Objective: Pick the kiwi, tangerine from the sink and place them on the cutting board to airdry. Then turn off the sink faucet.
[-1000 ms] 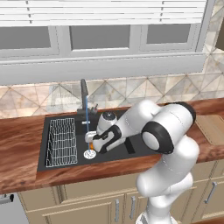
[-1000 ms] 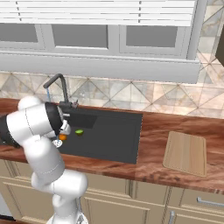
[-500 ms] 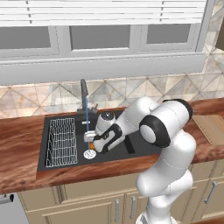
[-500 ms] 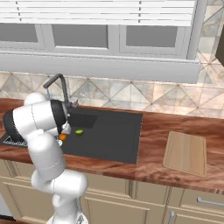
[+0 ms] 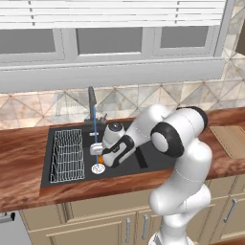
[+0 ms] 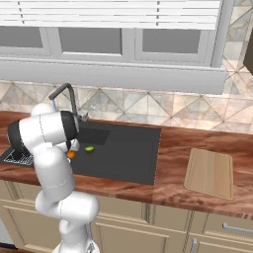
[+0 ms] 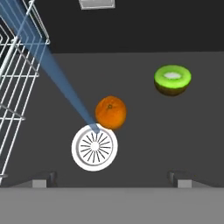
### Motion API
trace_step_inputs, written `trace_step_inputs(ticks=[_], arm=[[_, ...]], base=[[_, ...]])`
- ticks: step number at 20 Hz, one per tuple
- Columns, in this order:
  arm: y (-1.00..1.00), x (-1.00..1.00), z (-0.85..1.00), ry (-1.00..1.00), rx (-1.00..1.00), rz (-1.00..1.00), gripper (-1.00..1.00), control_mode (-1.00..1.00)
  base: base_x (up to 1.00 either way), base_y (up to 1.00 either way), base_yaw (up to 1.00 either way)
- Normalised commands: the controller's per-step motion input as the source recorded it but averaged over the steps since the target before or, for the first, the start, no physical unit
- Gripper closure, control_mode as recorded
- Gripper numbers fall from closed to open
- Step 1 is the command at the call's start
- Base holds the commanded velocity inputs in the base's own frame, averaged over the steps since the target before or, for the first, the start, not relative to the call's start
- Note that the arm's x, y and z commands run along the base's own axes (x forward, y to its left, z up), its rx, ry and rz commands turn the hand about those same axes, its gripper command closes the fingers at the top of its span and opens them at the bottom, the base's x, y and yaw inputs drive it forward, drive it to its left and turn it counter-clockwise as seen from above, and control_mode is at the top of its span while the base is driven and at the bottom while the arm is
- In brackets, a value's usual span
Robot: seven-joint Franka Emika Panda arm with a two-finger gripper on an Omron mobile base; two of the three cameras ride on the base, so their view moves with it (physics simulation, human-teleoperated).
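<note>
Matt black sink [image 7: 144,65], smooth; bright metal drain [image 7: 94,147] lower left; thin white wire rack [image 7: 17,78] at left; tangerine [image 7: 111,112] finely dimpled; kiwi [image 7: 173,79] glossy green; pale wooden cutting board [image 6: 210,173] right.

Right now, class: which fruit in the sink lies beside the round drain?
The tangerine, the orange ball touching the drain's rim; the green kiwi lies apart.

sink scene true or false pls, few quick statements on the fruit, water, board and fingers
1. The tangerine lies beside the drain in the sink. True.
2. The kiwi sits on the cutting board. False: it is in the sink, and nothing lies on the board.
3. Water runs from the sink faucet. True.
4. The fingers are shut on the tangerine. False: they stand open above it, holding nothing.
</note>
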Motion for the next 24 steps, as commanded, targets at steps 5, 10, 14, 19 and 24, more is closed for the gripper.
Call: trace_step_inputs(ticks=[5,10,14,19,24], arm=[[0.0,0.21,-0.17,0.0,0.0,0.0,-1.0,-1.0],[0.02,0.17,-0.16,0.0,0.0,0.0,-1.0,-1.0],[0.09,0.09,-0.14,0.0,0.0,0.0,-1.0,-1.0],[0.02,0.17,-0.19,0.0,0.0,-0.01,-1.0,-1.0],[0.02,0.23,-0.11,0.0,0.0,-0.02,-1.0,-1.0]], base=[[0.0,0.0,0.0],[0.0,0.0,0.0],[0.0,0.0,0.0],[0.0,0.0,0.0],[0.0,0.0,0.0]])
